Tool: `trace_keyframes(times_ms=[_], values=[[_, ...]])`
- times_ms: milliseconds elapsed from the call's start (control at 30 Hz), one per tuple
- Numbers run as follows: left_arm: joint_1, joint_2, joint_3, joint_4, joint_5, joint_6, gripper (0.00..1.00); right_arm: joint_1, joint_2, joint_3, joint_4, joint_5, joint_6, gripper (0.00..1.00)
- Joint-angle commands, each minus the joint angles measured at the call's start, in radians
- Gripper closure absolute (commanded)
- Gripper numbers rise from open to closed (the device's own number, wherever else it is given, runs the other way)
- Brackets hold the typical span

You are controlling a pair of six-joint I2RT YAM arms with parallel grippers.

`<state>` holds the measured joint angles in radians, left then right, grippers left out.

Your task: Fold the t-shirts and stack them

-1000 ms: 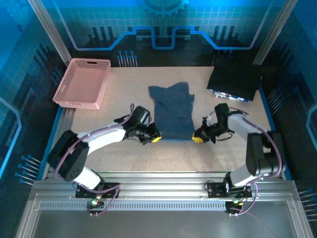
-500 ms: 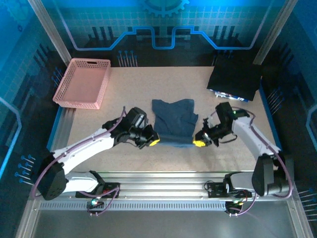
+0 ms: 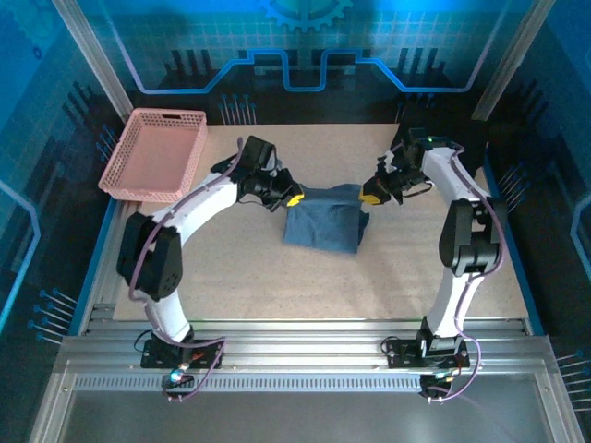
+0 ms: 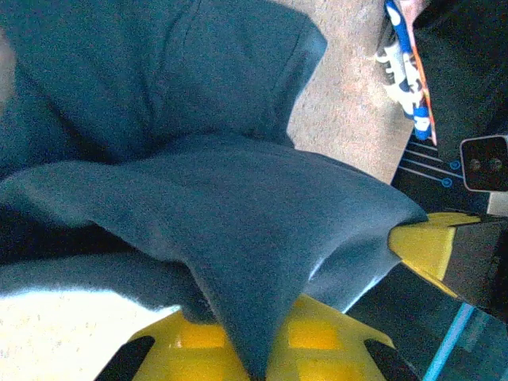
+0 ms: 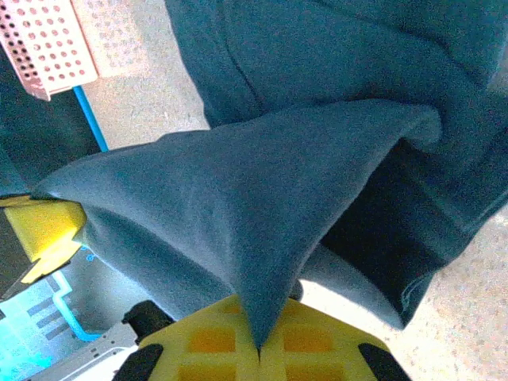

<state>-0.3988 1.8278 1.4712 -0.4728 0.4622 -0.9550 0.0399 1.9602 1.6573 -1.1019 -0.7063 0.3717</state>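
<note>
A dark slate-blue t-shirt point(image 3: 321, 221) lies doubled over at mid table, its folded edge toward me. My left gripper point(image 3: 291, 198) is shut on one corner of the raised upper layer, and my right gripper point(image 3: 369, 197) is shut on the other corner. In the left wrist view the t-shirt point(image 4: 238, 222) tapers down into my left gripper point(image 4: 258, 357) between its yellow fingers point(image 4: 333, 337). In the right wrist view the t-shirt point(image 5: 238, 198) is likewise pinched to a point in my right gripper point(image 5: 260, 349). The held edge stretches between both grippers, well above the table.
A pink lattice basket point(image 3: 152, 152) stands at the back left, also in the right wrist view as the basket point(image 5: 55, 40). A dark folded pile point(image 3: 452, 152) sits at the back right behind my right arm. Bare tabletop point(image 3: 305, 286) spreads in front of the shirt.
Both grippers have carried the shirt's near hem up and toward the back of the table, bringing it over the rest, so the shirt now shows about half as long.
</note>
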Motion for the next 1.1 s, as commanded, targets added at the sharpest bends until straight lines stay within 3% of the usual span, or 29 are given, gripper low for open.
trace_keyframes(times_ms=[0,200,333,400,467,533,600,700,833,1067], values=[[0.034,0.096,0.093,-0.064,0.049,0.087,1.00,-0.022,0.083,0.074,-0.048,0.022,-0.029,1.00],[0.062,0.254,0.190,-0.063,0.055,0.110,0.96,-0.027,0.220,0.145,0.013,0.026,0.019,0.93],[0.075,0.358,0.309,-0.020,0.084,0.087,0.68,-0.039,0.290,0.209,0.070,0.029,0.086,0.79],[0.077,0.400,0.405,-0.020,0.083,0.095,0.58,-0.046,0.330,0.276,0.098,0.006,0.115,0.56],[0.090,0.427,0.487,-0.020,0.089,0.067,0.53,-0.055,0.361,0.367,0.095,-0.018,0.117,0.49],[0.104,0.407,0.500,0.027,0.086,0.032,0.42,-0.064,0.398,0.456,0.046,0.000,0.113,0.46],[0.121,0.359,0.495,0.046,0.079,0.028,0.37,-0.067,0.341,0.474,0.025,0.051,0.086,0.42],[0.143,0.258,0.458,-0.014,0.025,0.097,0.23,-0.067,0.195,0.364,0.045,0.136,0.044,0.34],[0.153,0.132,0.344,-0.049,0.007,0.189,0.12,-0.055,0.007,0.107,0.119,0.156,0.018,0.29],[0.173,-0.044,-0.004,0.043,0.001,0.246,0.10,0.044,-0.143,-0.297,0.351,0.200,0.052,0.21]])
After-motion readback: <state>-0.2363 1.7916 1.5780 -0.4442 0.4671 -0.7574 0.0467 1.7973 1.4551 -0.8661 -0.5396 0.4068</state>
